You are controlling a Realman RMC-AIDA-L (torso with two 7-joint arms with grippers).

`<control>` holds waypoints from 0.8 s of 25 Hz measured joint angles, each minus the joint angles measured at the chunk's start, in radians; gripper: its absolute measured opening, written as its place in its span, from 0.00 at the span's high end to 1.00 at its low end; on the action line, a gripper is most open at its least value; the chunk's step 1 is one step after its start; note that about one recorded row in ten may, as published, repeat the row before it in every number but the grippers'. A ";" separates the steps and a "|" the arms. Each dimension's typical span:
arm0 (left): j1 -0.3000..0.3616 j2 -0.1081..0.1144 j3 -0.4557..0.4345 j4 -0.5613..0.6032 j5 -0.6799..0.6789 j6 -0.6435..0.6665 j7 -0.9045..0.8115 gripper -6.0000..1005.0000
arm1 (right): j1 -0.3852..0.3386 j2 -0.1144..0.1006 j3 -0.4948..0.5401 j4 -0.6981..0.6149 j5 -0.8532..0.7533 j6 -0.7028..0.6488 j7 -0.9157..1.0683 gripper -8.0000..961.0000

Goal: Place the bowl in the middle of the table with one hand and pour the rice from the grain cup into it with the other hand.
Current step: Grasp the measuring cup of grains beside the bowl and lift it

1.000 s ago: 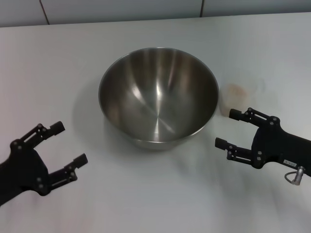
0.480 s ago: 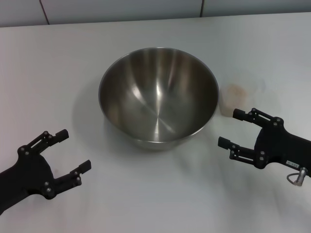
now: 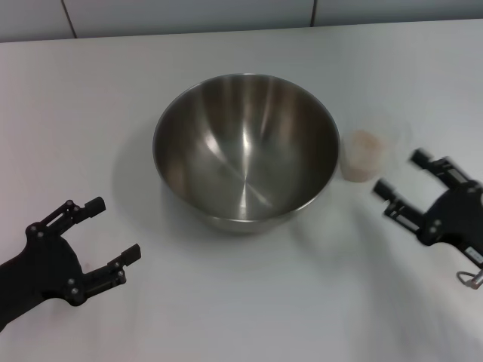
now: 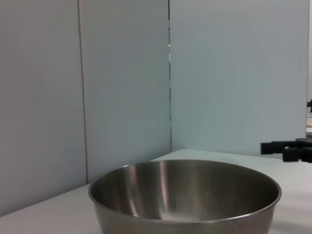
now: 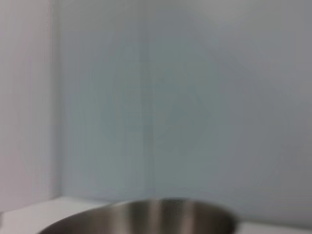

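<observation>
Gaping empty, right gripper (image 3: 408, 176) sits beside the grain cup (image 3: 367, 153); left gripper (image 3: 112, 230), also open and empty, is across the bowl from it.

Even soft light; blurred right gripper (image 3: 411, 176)

Grey panelled wall (image 3: 189, 15) behind.

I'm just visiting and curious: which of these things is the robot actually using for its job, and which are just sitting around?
Part of the job:
- bowl, mid-table, empty
- cup holding rice, upright beside the bowl
- table
- right gripper, open, near the cup
- left gripper, open, off to the bowl's side

Just there:
- grey wall behind the table
</observation>
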State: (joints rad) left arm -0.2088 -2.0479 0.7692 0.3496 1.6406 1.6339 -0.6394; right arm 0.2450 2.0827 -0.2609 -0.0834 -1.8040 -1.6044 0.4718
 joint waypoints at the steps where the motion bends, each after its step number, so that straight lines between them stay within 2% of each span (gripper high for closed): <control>1: 0.000 0.000 0.000 0.000 0.000 0.000 -0.001 0.13 | -0.014 0.001 0.000 0.037 0.056 0.006 -0.050 0.14; 4: 0.000 0.000 -0.001 0.000 -0.001 0.000 -0.002 0.13 | -0.038 0.003 0.000 0.146 0.220 0.046 -0.189 0.14; 7: 0.000 0.000 -0.005 0.000 -0.002 0.000 -0.003 0.13 | -0.032 0.004 0.000 0.227 0.384 0.123 -0.299 0.14; 9: 0.000 0.001 -0.009 0.000 -0.002 0.000 -0.003 0.13 | -0.026 0.004 0.000 0.245 0.430 0.147 -0.324 0.14; 20: 0.005 0.005 -0.027 0.000 -0.002 0.021 -0.005 0.13 | 0.003 0.003 0.000 0.246 0.447 0.213 -0.334 0.14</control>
State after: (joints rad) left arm -0.2036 -2.0432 0.7426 0.3497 1.6381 1.6549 -0.6441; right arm 0.2477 2.0856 -0.2608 0.1626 -1.3568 -1.3914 0.1383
